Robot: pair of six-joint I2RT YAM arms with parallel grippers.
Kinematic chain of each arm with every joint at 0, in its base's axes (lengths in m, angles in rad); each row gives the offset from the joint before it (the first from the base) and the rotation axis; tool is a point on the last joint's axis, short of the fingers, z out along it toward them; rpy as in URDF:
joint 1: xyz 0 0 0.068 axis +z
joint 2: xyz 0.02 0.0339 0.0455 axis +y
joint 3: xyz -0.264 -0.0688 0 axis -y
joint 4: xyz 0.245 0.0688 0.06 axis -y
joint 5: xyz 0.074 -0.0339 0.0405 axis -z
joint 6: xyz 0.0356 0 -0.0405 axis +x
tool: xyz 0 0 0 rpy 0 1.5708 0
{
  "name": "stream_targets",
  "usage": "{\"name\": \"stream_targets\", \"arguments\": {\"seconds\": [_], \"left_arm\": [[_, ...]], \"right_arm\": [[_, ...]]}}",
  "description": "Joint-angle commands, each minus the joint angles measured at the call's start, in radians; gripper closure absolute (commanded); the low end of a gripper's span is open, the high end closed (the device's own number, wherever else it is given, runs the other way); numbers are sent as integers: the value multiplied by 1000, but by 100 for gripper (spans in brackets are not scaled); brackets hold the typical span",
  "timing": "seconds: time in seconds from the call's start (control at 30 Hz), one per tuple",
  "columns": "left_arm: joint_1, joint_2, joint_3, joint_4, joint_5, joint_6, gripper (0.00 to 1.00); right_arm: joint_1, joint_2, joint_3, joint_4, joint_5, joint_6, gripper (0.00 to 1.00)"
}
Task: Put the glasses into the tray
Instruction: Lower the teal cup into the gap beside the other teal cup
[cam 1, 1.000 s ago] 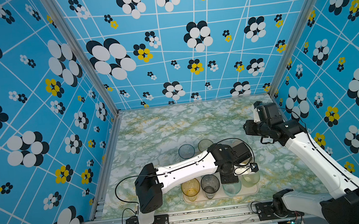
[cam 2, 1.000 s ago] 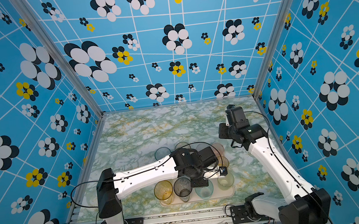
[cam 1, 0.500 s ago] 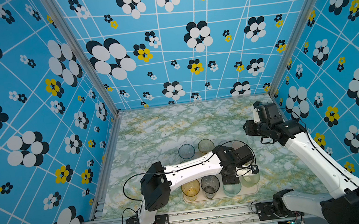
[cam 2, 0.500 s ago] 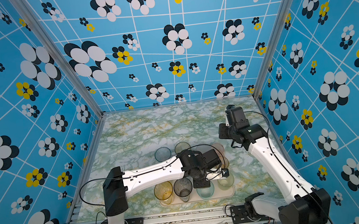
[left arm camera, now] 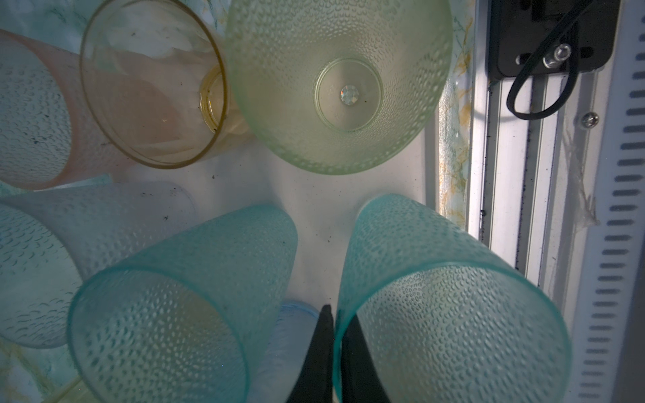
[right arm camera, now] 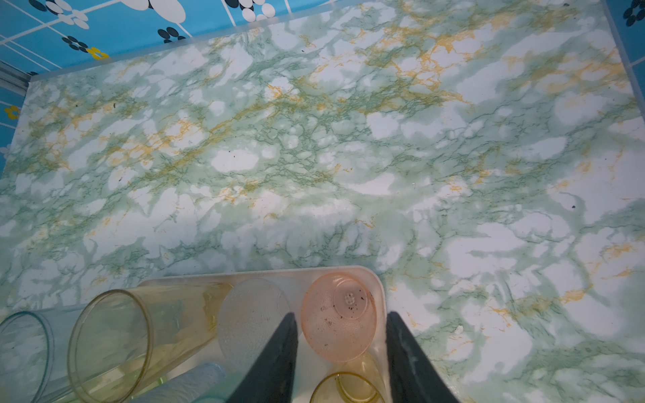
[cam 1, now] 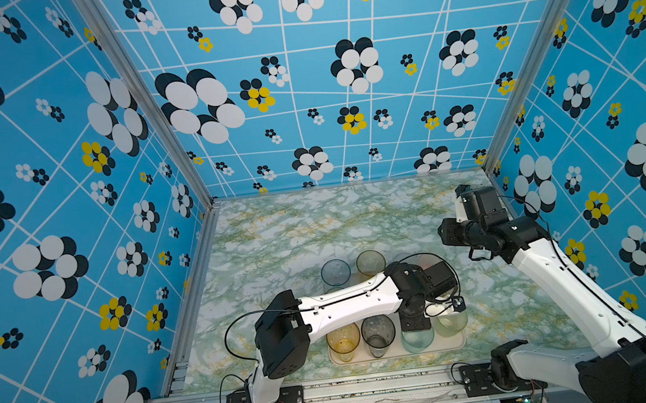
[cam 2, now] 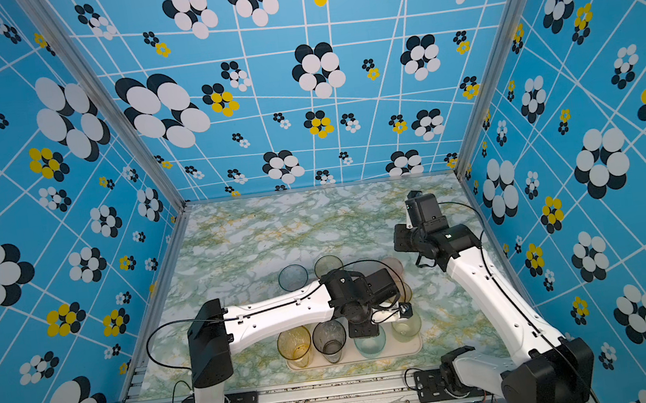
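The left claw (left arm camera: 338,314) is clenched on the rim of a teal glass (left arm camera: 450,307), one dark finger inside the wall and one outside. I see only the tips in the left wrist view; the rest is cut off at the frame edge. The foot of that glass lies over the white floor of the tray (left arm camera: 314,195), near its rim. I cannot tell whether it rests there or hangs just clear. In both top views the claw's black body covers part of the mouth of the teal glass (cam 1: 419,343). It stands in the tray's front row between a grey glass (cam 1: 378,334) and a pale green glass (cam 1: 451,322), with an amber glass (cam 1: 343,340) at the row's left end. The left arm (cam 1: 347,306) hides the middle of the tray, so I cannot count the glasses there. The right claw (right arm camera: 342,314) hangs high over the bench (right arm camera: 349,157), fingers apart, gripping nothing. Below it a pink glass (right arm camera: 338,317) stands in a tray corner. A frosted clear glass (right arm camera: 253,314) is partly behind one finger. A bluish glass (right arm camera: 21,356) is cut off by the frame, footing unclear.
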Motion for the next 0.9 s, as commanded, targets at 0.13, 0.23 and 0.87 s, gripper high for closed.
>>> {"name": "stream_targets", "arguments": {"seconds": [0.13, 0.23, 0.87], "left_arm": [[-4, 27, 11, 11, -39, -1, 92], [-2, 34, 13, 14, -46, 0, 92], [13, 42, 36, 27, -68, 3, 91]], "right_arm": [[-5, -10, -8, 9, -10, -13, 56], [-6, -10, -9, 8, -12, -13, 56], [-6, -14, -15, 5, -14, -15, 56]]}}
